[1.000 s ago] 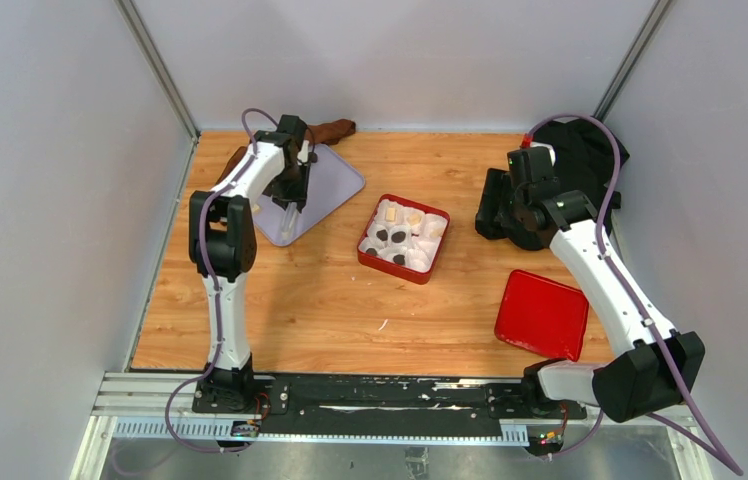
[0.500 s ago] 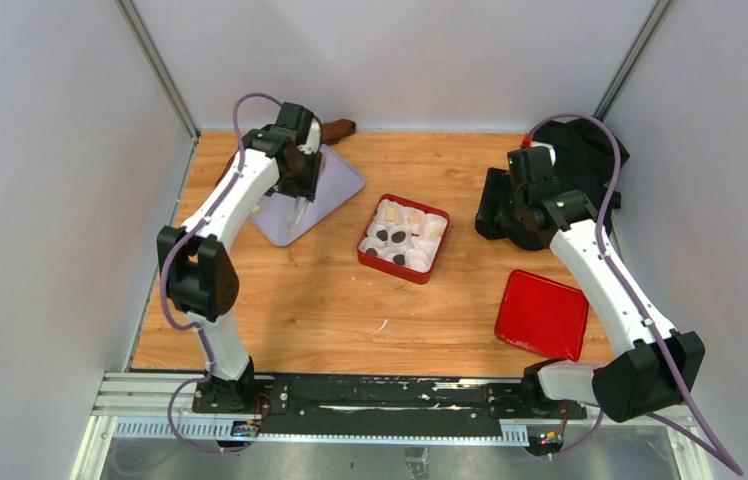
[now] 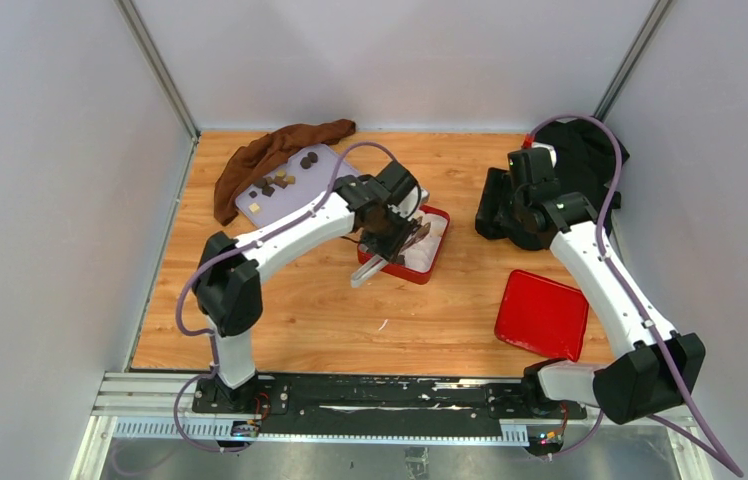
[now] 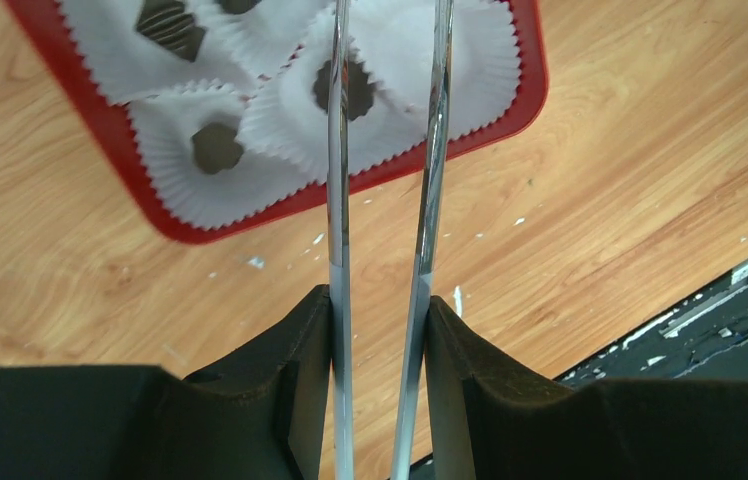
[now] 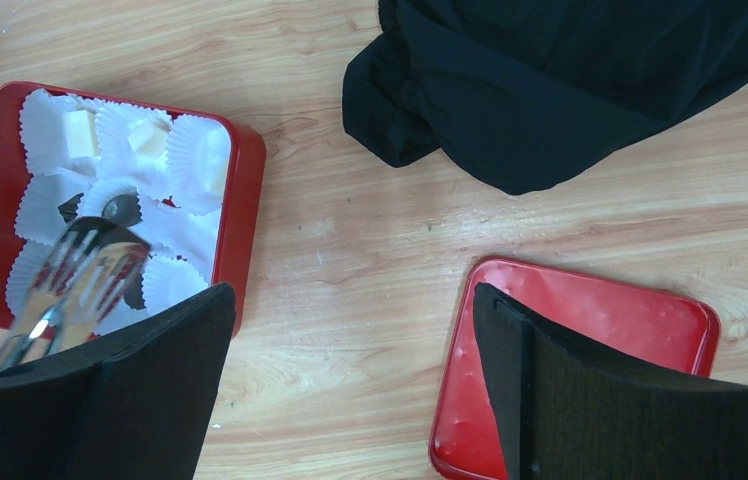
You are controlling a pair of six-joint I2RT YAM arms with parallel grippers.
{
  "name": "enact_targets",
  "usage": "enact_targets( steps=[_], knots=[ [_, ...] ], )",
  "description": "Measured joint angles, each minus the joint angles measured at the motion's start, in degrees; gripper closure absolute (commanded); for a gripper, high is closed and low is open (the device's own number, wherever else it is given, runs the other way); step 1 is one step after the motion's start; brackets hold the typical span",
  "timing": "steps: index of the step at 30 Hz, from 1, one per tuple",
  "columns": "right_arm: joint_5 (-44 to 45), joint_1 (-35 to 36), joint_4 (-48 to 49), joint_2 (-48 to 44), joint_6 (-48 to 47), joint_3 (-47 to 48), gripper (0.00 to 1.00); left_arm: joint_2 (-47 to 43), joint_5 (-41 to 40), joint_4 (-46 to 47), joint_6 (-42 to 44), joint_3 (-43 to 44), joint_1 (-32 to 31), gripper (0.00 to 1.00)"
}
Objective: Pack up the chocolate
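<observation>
We are gripping tongs (image 4: 338,200) in our left jaws, over the red box (image 5: 245,200). Our right jaws are gaping wide, well right of that box.

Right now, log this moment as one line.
left gripper shut on metal tongs | tongs over red square box | right gripper open, empty | chocolate pieces on lavender tray

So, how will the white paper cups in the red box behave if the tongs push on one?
Probably light and soft: the paper cups are thin pleated paper, so one would likely crumple under the tongs. Packed side by side in the red box, they should hardly slide, though an empty one might lift.
</observation>
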Motion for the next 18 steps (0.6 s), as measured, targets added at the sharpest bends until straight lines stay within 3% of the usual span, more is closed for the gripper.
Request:
enact_targets(
  steps=[12,17,18],
  knots=[
    [0.15,0.0,-0.11,-2.89,-0.04,-0.66,0.08,7.32,1.44,0.98,-1.09,3.3,-2.62,0.96],
    [0.15,0.0,-0.26,-3.19,-0.04,-1.33,0.08,7.34,1.79,0.98,-1.11,3.3,-2.62,0.83],
    [0.15,0.0,-0.39,-3.19,-0.04,-1.33,0.08,7.39,1.81,1.01,-1.11,3.3,-2.62,0.77]
  ],
)
